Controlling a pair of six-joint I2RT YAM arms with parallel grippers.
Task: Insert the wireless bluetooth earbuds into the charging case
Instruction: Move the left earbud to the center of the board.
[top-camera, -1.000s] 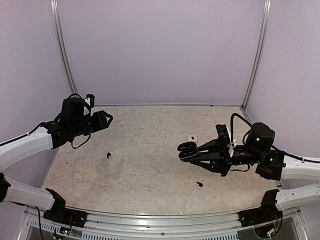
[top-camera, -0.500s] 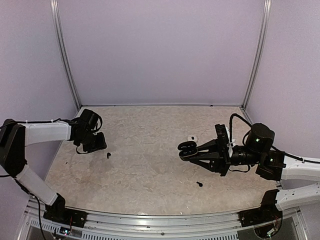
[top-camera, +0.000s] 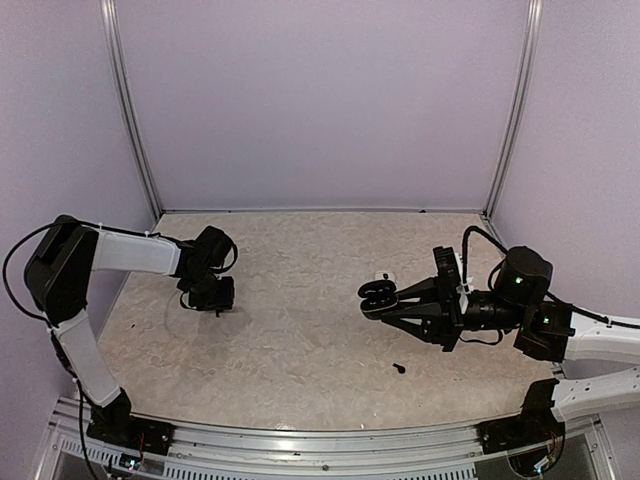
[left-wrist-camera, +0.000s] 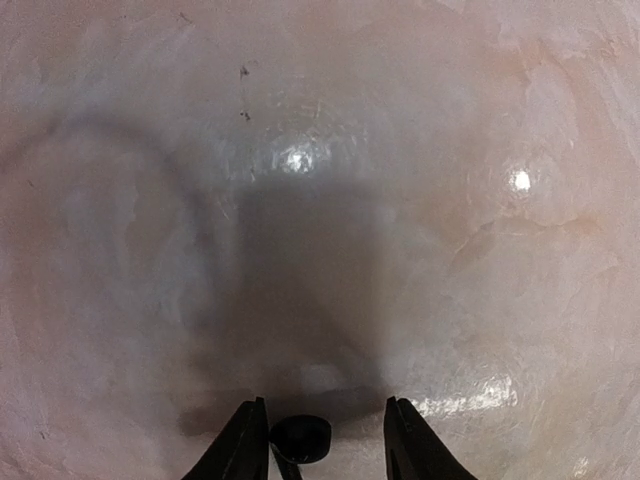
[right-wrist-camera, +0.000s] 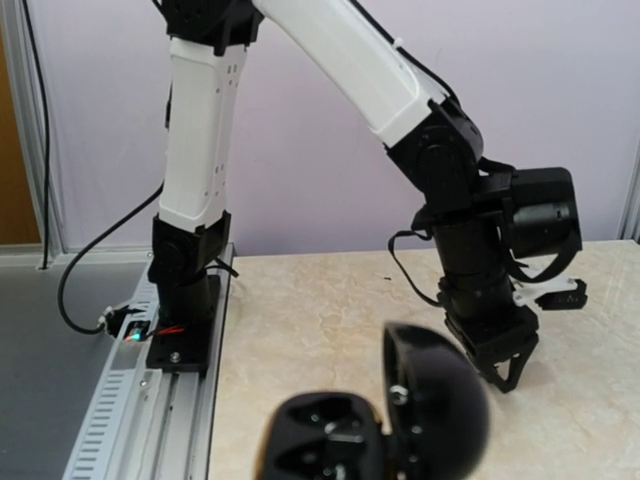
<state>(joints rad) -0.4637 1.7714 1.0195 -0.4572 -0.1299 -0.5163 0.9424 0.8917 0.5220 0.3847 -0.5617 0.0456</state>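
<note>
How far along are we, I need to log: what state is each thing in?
black rounded plastic charging case: lid open, gripped.
right gripper: shut on it.
left gripper: open, straddling tiny black earbud on table.
other black earbud: loose on table.
small white object: loose on table.

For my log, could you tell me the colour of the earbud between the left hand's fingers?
The earbud is black, clearest in the left wrist view.

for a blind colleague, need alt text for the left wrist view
A small black earbud lies on the pale marbled table between the two black fingertips of the left hand, which stand apart at the bottom edge. The hand's dark shadow falls across the table above it, with bright glare spots.
</note>
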